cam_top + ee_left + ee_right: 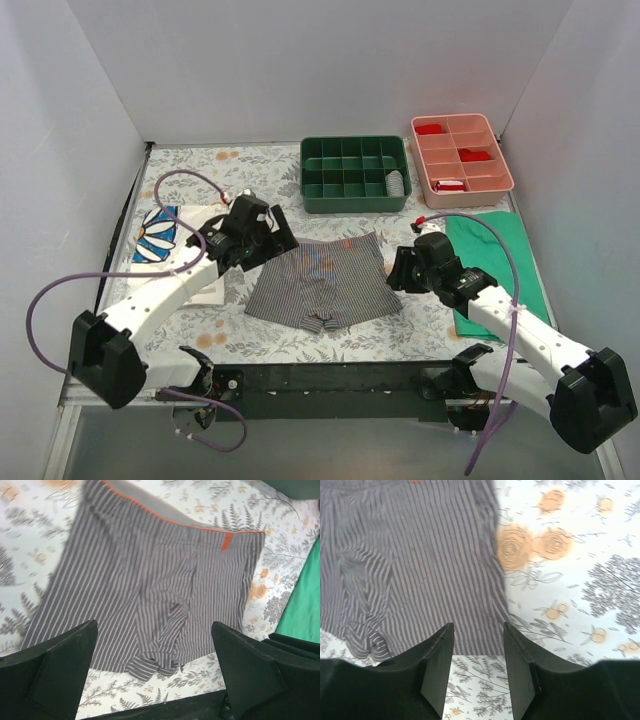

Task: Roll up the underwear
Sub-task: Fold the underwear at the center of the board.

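Observation:
The underwear (323, 282) is grey-and-white striped boxer shorts with an orange-edged waistband, lying flat on the floral table cover, waistband toward the back. It fills the left wrist view (155, 580) and the left part of the right wrist view (410, 570). My left gripper (268, 243) hovers over its back left corner, jaws wide open and empty (155, 635). My right gripper (397, 270) is at its right edge, jaws open and empty (478, 630), above the bottom right corner of the cloth.
A green compartment tray (355, 173) and a pink compartment tray (461, 153) with red items stand at the back. A plain green cloth (495, 255) lies at the right. A daisy-print cloth (157, 235) lies at the left on white fabric.

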{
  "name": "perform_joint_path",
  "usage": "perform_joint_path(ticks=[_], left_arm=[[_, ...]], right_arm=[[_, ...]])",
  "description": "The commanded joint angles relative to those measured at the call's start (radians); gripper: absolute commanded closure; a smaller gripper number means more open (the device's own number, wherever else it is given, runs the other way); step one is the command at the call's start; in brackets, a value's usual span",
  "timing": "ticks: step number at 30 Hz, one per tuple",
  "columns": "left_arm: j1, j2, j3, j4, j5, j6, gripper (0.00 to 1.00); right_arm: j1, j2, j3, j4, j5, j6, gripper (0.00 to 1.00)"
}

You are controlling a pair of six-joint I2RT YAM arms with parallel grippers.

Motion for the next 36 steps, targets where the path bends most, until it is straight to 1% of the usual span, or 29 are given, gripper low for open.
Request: perform_joint_path(ticks=[1,3,4,6,8,9,10,11,12,14,15,16,17,22,27,34,36], left_arm=[[-0.005,0.137,0.147,0.057,0.120,0.138,0.02],[-0.010,0.211,0.195,0.080,0.198,0.149,0.02],[-0.028,0.238,0.250,0.112,0.211,0.152,0.02],[-0.047,0.333,0.319,0.116,0.219,0.154,0.02],[-0.082,0.402,0.428,0.102,0.223,0.158,0.09],[-0.093,0.477,0.463,0.091,0.222,0.158,0.11],[-0.120,0.510,0.495,0.071,0.196,0.158,0.13],[-0.131,0.547,0.569,0.057,0.180,0.158,0.14],[-0.137,0.609,0.600,0.042,0.177,0.155,0.16],[-0.162,0.671,0.698,0.018,0.166,0.152,0.19],[-0.170,0.700,0.733,-0.007,0.160,0.146,0.23],[-0.185,0.756,0.762,-0.015,0.154,0.140,0.25],[-0.193,0.781,0.819,-0.025,0.153,0.135,0.26],[-0.235,0.938,0.956,-0.076,0.137,0.114,0.32],[-0.248,1.030,1.084,-0.114,0.136,0.102,0.36],[-0.254,1.114,1.152,-0.138,0.143,0.092,0.40],[-0.254,1.137,1.166,-0.145,0.142,0.088,0.43]], right_arm=[[-0.060,-0.035,-0.016,-0.094,0.024,0.014,0.48],[-0.100,-0.051,-0.037,-0.106,-0.001,0.021,0.48],[-0.115,-0.069,-0.046,-0.108,-0.015,0.023,0.48],[-0.149,-0.089,-0.072,-0.103,-0.059,0.021,0.49],[-0.172,-0.115,-0.085,-0.109,-0.073,0.020,0.49],[-0.178,-0.121,-0.091,-0.115,-0.076,0.014,0.49],[-0.186,-0.135,-0.105,-0.117,-0.078,0.009,0.49],[-0.200,-0.141,-0.111,-0.115,-0.109,0.006,0.49],[-0.202,-0.144,-0.116,-0.117,-0.116,0.006,0.49],[-0.208,-0.155,-0.134,-0.114,-0.137,0.008,0.49],[-0.209,-0.160,-0.140,-0.112,-0.140,0.008,0.49],[-0.211,-0.166,-0.152,-0.109,-0.144,0.011,0.49],[-0.212,-0.171,-0.157,-0.108,-0.148,0.012,0.50],[-0.215,-0.180,-0.182,-0.088,-0.163,0.017,0.50],[-0.217,-0.171,-0.214,-0.034,-0.200,0.029,0.50],[-0.218,-0.143,-0.229,0.012,-0.234,0.028,0.51],[-0.218,-0.137,-0.226,0.010,-0.229,0.021,0.51]])
